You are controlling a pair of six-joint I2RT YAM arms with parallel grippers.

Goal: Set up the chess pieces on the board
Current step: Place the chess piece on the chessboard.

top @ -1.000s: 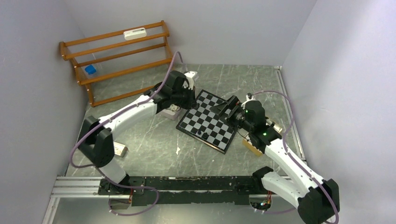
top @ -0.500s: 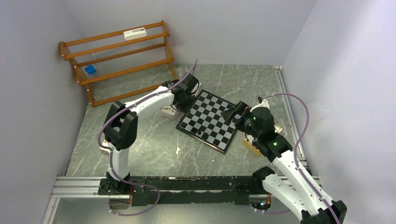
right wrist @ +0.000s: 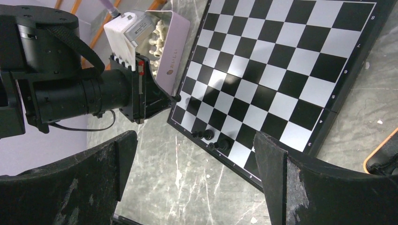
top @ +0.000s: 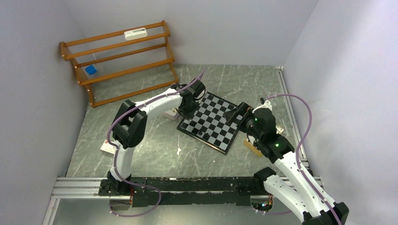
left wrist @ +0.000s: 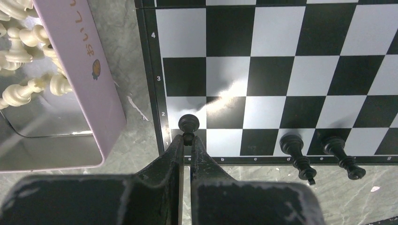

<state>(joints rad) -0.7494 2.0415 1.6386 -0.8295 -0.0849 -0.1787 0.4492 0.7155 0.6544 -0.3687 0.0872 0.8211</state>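
Note:
The black-and-white board [top: 213, 123] lies in the middle of the table, also seen in the left wrist view [left wrist: 272, 70] and the right wrist view [right wrist: 281, 61]. My left gripper [left wrist: 187, 138] is shut on a small black chess piece [left wrist: 189, 124], held over the board's near-left corner square. Two more black pieces [left wrist: 294, 150] [left wrist: 339, 152] stand on the board's nearest row. From above they show at the near edge [top: 202, 135]. My right gripper [right wrist: 197, 178] is wide open and holds nothing, hovering above the board's right side [top: 233, 114].
A lilac tin [left wrist: 89, 70] with several cream-white pieces [left wrist: 28, 89] sits just left of the board. A wooden slatted rack [top: 117, 61] stands at the back left. An orange-rimmed tray [right wrist: 382, 154] lies right of the board. A small white box [top: 109, 146] lies near the left arm.
My left gripper has moved down toward the board's left corner, with its elbow swinging right. The right arm drew back slightly, then held still.

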